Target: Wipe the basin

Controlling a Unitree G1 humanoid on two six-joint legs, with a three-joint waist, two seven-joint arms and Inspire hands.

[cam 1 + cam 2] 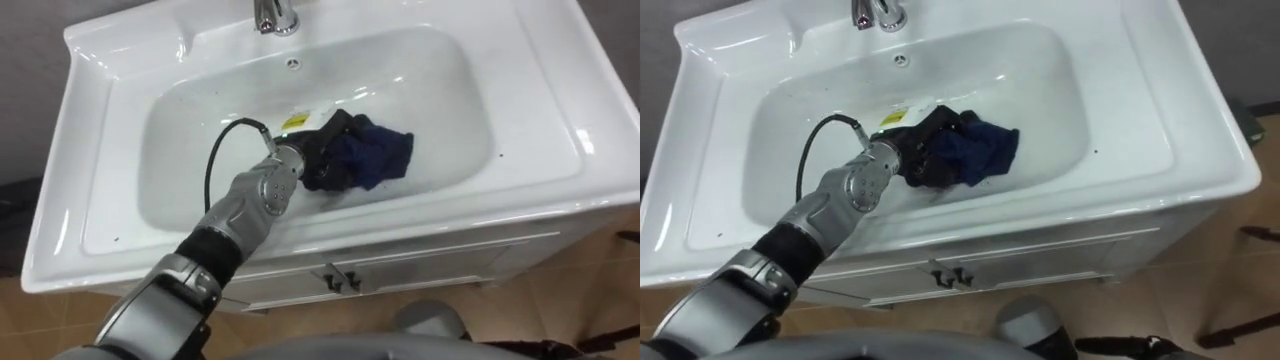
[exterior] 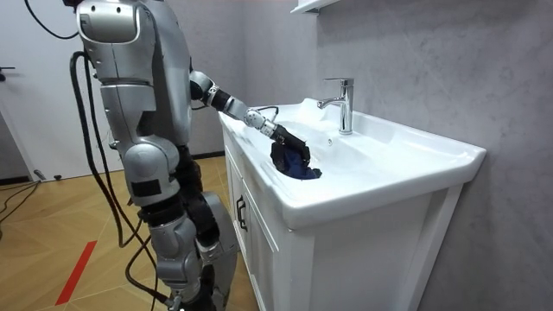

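Left hand [image 1: 318, 152]: mine, fingers curled round the blue cloth [image 1: 378, 155], pressed low against the basin [image 1: 170, 170] near wall, ready for wiping.

— Where does the robot stand?
— Upright on the wooden floor [image 2: 52, 216], at the room view's left of the white cabinet [image 2: 259, 255], facing the basin [image 2: 389, 147] on top of it.
— And its arm?
— The left arm reaches out over the basin's left rim. The left hand [image 2: 278, 134] grips the top of a bunched dark blue cloth [image 2: 294, 161], which hangs down into the bowl.
— The tap?
— A chrome tap [image 2: 345, 105] stands upright at the far rim, apart from the cloth. A red strip [image 2: 76, 272] lies on the floor at lower left.
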